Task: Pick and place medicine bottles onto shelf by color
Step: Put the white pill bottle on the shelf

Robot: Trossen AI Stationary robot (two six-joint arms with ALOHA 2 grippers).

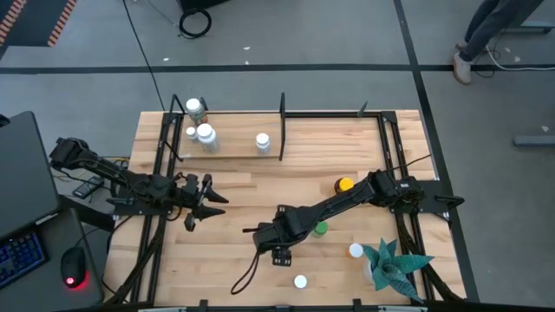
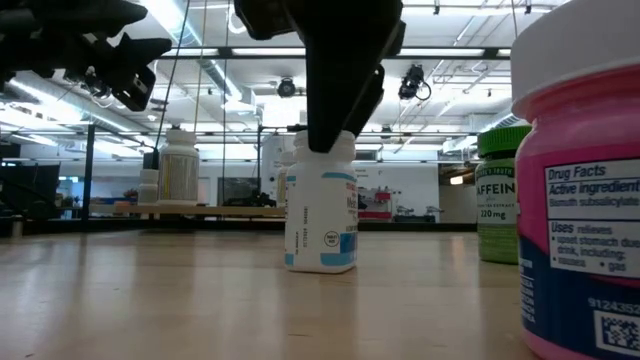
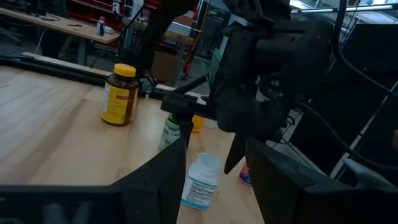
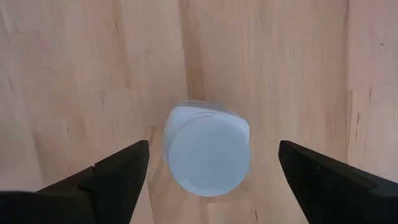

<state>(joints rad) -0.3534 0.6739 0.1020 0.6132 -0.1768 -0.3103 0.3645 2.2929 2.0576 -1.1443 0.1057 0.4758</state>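
Observation:
A white medicine bottle with a white cap (image 4: 208, 152) stands upright on the tabletop near the middle; in the low view its blue label (image 2: 322, 215) shows. My right gripper (image 4: 212, 163) hangs over it, pointing down and open, with one finger on each side of the cap and a gap to both. In the high view this gripper (image 1: 282, 251) hides the bottle. My left gripper (image 1: 206, 201) hovers level over the table's left part, open and empty. The shelf (image 1: 234, 156) runs along the far edge, and several white bottles (image 1: 206, 137) stand on its left half.
An amber bottle with a yellow cap (image 1: 344, 185) and a green-capped bottle (image 1: 321, 229) stand on either side of the right arm. Two white-capped bottles (image 1: 355, 251) (image 1: 300, 282) sit near the front. A pink bottle (image 2: 580, 200) looms close in the low view. A teal plant (image 1: 395, 264) is front right.

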